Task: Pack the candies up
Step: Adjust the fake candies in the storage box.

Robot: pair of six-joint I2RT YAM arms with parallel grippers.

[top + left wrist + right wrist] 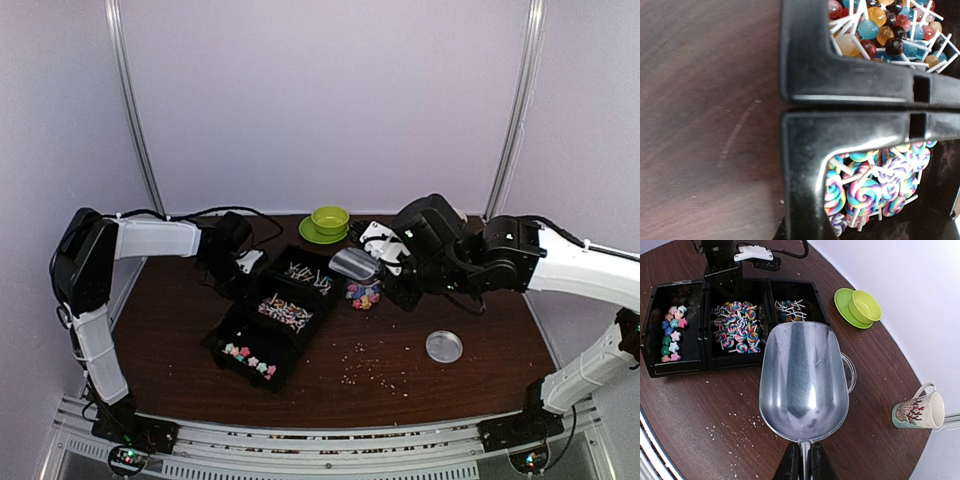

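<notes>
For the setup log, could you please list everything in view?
bins: three, black, side by side, left of table
star candies: about a dozen, pastel, one end bin
swirl lollipops: many, multicoloured, middle bin
round lollipops: many, mixed colours, other end bin
cup: one, clear, holding mixed candies, by the scoop
lid: one, clear, table's right
bowl: one, green, on green saucer, back
mug: one, patterned, at table's edge
crumbs: scattered, pale, table front
scoop: one, silver, empty, held above table
left gripper: black, at middle bin's far rim
right gripper: black, shut on scoop handle
</notes>
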